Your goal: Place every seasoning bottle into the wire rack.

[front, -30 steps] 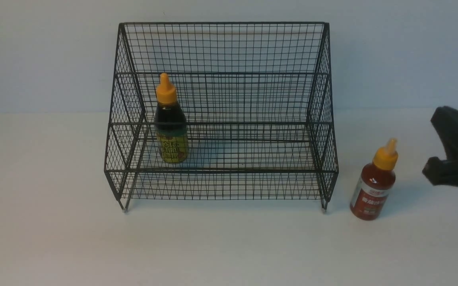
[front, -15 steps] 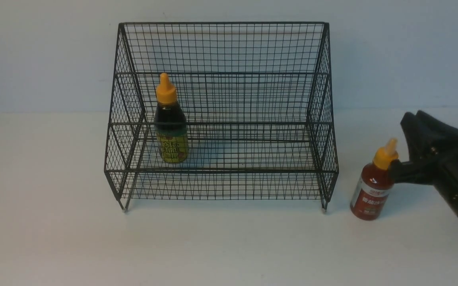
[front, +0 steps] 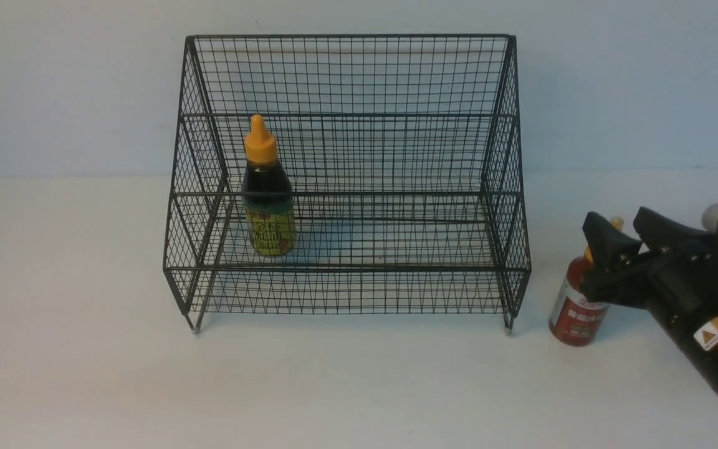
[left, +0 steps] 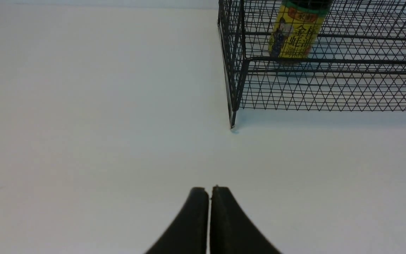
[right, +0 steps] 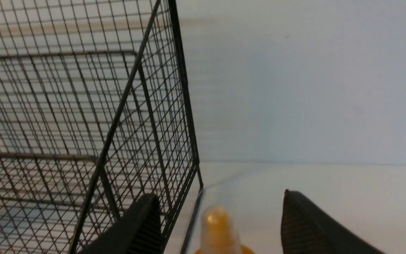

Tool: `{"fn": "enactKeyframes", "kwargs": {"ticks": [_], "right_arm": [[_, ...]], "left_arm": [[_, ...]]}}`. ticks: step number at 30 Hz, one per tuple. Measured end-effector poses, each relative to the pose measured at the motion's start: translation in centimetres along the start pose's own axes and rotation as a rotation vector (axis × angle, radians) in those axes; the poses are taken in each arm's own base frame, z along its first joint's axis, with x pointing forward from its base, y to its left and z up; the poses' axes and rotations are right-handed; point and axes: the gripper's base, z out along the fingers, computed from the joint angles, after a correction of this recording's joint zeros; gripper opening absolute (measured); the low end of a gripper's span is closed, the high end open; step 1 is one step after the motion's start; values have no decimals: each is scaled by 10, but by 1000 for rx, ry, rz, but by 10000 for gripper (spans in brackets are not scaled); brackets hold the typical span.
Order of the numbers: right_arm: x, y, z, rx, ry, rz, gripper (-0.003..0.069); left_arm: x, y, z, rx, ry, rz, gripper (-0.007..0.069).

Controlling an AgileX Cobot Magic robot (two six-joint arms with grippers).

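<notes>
The black wire rack (front: 346,174) stands at the back middle of the table. Upright on its lower tier, at the left, is the dark seasoning bottle (front: 268,199) with a yellow-green label and orange cap. The red seasoning bottle (front: 571,312) stands on the table just right of the rack. My right gripper (front: 618,224) is open, one finger on each side of that bottle's cap without touching it. In the right wrist view the nozzle (right: 217,225) sits between the spread fingers (right: 143,229). My left gripper (left: 208,190) is shut and empty, low over the table's front left.
The rack's right side wall (right: 118,116) is close beside my right gripper's inner finger. A pale wall rises behind the table. The rack's front left foot (left: 232,125) stands ahead of my left gripper.
My right gripper has moved left to the red bottle and opened, and its fingers now straddle the cap. The left arm has slipped further out of the front view's bottom left corner.
</notes>
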Motion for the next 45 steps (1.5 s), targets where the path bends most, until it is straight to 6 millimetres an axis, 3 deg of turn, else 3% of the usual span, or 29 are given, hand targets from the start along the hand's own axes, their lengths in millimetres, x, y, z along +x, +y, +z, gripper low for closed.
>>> {"fn": "enactKeyframes", "kwargs": {"ticks": [4,8,13,21,26,27,28,30,34,40,45], "right_arm": [[5,2,11,-15,16,10,416],[9,1,15,-10,39,14,272],[1,1,11,2,74,11,269],[-65,1,-26,30,-64,28,269],[-96,6,-40,-5,-96,29,269],[-117,12,-43,-43,-110,22,269],[-120,12,-44,-47,-115,25,269],[-144,24,-43,-106,-121,5,269],[-168,51,-37,-220,-122,-37,269],[-161,89,-8,-334,-66,-47,269],[-142,99,23,-342,-6,-54,269]], "left_arm": [[0,0,0,0,1,0,-5],[1,0,0,-3,6,0,-5],[1,0,0,-3,7,0,-5],[1,0,0,-4,7,1,-5],[0,1,0,-11,3,10,-5],[0,2,0,-17,1,17,-5],[0,2,0,-17,1,17,-5],[0,2,0,-17,1,18,-5],[0,2,0,-19,-1,20,-5],[0,2,0,-19,-1,20,-5],[0,2,0,-19,-1,20,-5]]}}
